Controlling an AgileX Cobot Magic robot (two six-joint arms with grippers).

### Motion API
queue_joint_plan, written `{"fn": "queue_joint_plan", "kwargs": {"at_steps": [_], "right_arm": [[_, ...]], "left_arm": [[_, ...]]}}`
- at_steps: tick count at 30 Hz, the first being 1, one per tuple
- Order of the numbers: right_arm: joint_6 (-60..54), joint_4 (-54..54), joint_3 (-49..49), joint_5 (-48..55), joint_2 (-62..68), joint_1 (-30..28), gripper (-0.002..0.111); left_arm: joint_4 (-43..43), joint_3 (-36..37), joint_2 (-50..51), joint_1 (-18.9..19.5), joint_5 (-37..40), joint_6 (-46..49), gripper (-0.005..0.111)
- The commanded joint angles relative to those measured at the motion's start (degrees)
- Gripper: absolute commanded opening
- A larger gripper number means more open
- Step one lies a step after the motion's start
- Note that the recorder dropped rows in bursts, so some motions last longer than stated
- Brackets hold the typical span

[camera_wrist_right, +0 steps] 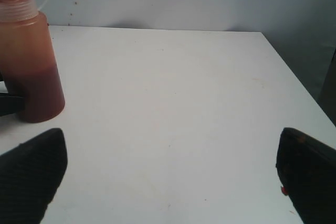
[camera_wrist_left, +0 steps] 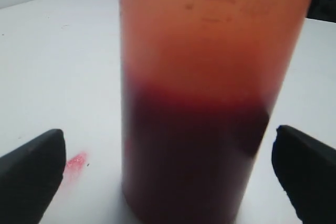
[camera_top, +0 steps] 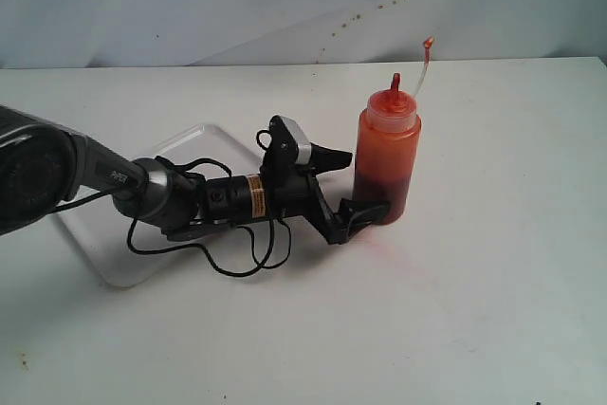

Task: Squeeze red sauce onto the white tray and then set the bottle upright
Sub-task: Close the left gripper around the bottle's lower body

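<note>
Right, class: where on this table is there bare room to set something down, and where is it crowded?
Free: the table right of the bottle, and the front strip nearest the camera. Crowded: the open left tool straddles the bottle's base, its arm across the white tray.

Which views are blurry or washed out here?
Left wrist view: bottle fills frame, soft; left gripper's fingers blurred. Right wrist view: right gripper's fingers out of focus, table sharper. Exterior view: sharpest, even light; white tray barely separates from table.
</note>
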Motion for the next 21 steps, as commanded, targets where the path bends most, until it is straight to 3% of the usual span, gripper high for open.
{"fn": "queue_joint_plan", "kwargs": {"at_steps": [1,8,21], "right_arm": [[0.1,-0.2,0.2,-0.1,-0.2,-0.3,0.105],[0.1,-0.2,0.2,-0.1,-0.2,-0.3,0.105],[0.1,-0.2,0.2,-0.1,-0.2,-0.3,0.105]], "left_arm": [[0.4,-3.1,2.2,-1.7,-1.1,-2.5,0.105],[-2.1,-6.8,4.1,-3.7,-0.4,-3.0,0.105],[-2.5,-7.1,4.5,-3.6,-0.2,-2.9,0.105]]}}
